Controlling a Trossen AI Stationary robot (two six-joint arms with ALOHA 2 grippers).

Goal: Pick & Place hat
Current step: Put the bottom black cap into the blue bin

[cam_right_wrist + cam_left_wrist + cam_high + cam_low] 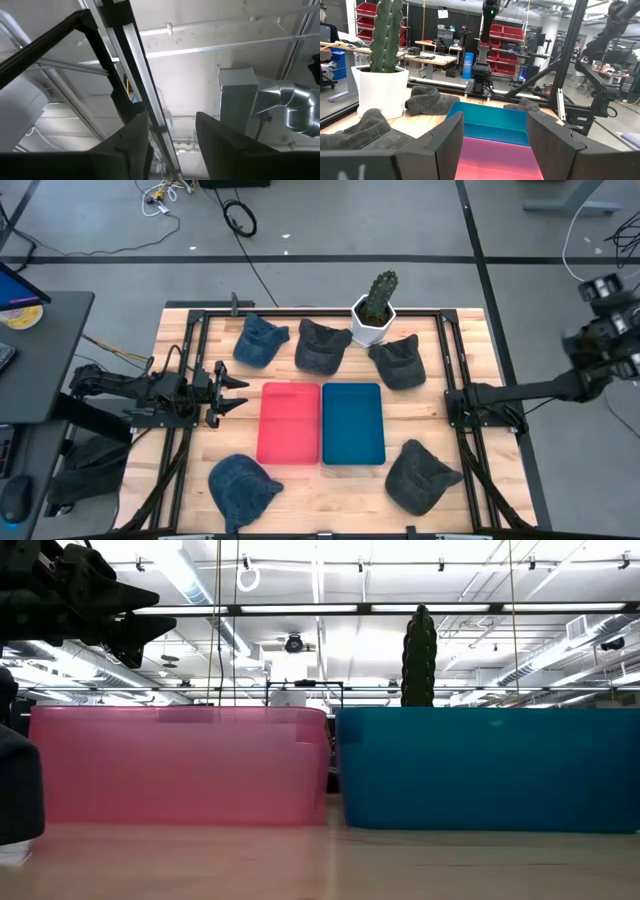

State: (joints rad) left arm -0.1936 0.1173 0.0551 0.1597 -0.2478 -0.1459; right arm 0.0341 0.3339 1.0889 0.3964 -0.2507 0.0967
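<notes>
Five soft caps lie flat on the wooden table: a blue one (pixel 260 340) and two dark grey ones (pixel 322 346) (pixel 398 363) along the far side, a blue one (pixel 242 485) and a dark grey one (pixel 420 477) near the front. My left gripper (pixel 232 390) (pixel 495 150) is open. It hovers level at the table's left, pointing at the red bin (pixel 290 423), and touches nothing. My right gripper (pixel 172 145) is open and raised beyond the table's right edge (pixel 603 288), pointing at the ceiling.
A red bin (pixel 180 765) and a blue bin (pixel 353 423) (pixel 490 770) stand side by side at the table's middle. A cactus in a white pot (pixel 375 308) (pixel 380 75) stands at the far edge between the grey caps. Black frame rails (pixel 190 380) run along both sides.
</notes>
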